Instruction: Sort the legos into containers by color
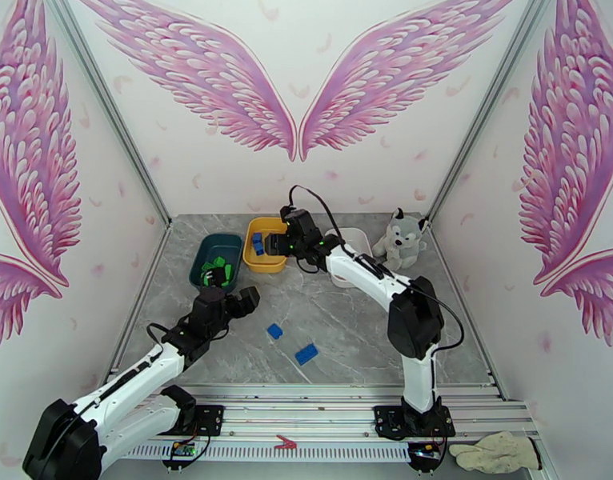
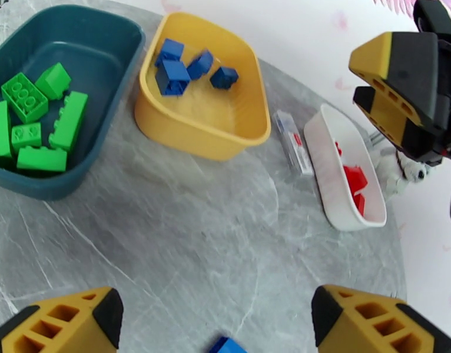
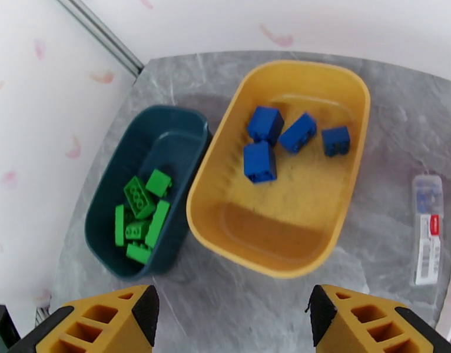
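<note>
Top camera sits high behind the near edge of the counter [image 1: 346, 338], tilted down, far enough back to take in the whole surface. Left wrist camera is low, looking forward across the counter to the teal tray [image 2: 102, 60], yellow tray [image 2: 219, 142] and white tray [image 2: 322, 172]. Right wrist camera hangs close, staring almost straight down. All three views share the teal and yellow trays.

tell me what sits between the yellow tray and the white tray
A small clear packet with a white-and-red label lies on the table between the yellow tray and the white tray, seen in the left wrist view.
</note>
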Robot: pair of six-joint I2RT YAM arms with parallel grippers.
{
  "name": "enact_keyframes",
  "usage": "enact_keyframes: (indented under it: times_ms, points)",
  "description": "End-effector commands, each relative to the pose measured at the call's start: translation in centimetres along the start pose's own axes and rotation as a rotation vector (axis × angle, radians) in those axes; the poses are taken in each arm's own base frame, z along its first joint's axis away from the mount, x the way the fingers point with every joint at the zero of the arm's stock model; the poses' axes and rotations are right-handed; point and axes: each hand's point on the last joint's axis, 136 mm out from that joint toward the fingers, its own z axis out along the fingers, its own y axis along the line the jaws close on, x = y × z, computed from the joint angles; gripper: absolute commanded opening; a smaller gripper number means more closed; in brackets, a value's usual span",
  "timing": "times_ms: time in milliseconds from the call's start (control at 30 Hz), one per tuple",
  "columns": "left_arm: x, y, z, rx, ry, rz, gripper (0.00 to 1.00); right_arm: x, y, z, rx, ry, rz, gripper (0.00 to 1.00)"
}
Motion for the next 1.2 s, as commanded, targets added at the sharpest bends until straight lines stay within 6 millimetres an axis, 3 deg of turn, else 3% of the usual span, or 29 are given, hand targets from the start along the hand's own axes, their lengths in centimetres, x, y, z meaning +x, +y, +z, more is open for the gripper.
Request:
enact_keyframes:
  times_ms: [0,100,300,600,833,1167]
  points:
    - [2.6,1.3,0.4,-0.094,0.046,0.089,0.89,0.2,-0.2,-3.3,0.030,-0.051,-0.018,0.76]
    - [4.7,1.0,0.7,-0.114,0.078,0.163,0.87,3.0,-2.6,-4.7,0.097,-0.033,-0.010,0.79]
    - [7.8,2.3,0.4,-0.150,0.138,0.196,0.85,9.4,-5.4,-7.3,0.122,0.011,0.010,0.83]
    - [12.3,1.6,1.0,-0.181,0.244,0.274,0.80,17.8,-7.0,-10.2,0.177,0.058,-0.041,0.84]
    - [16.9,-1.7,1.7,-0.041,0.326,0.263,0.80,20.0,-9.0,-11.9,0.242,0.058,-0.055,0.85]
    - [18.3,-5.0,4.8,0.010,0.361,0.297,0.80,21.4,-10.2,-12.7,0.264,0.062,-0.032,0.85]
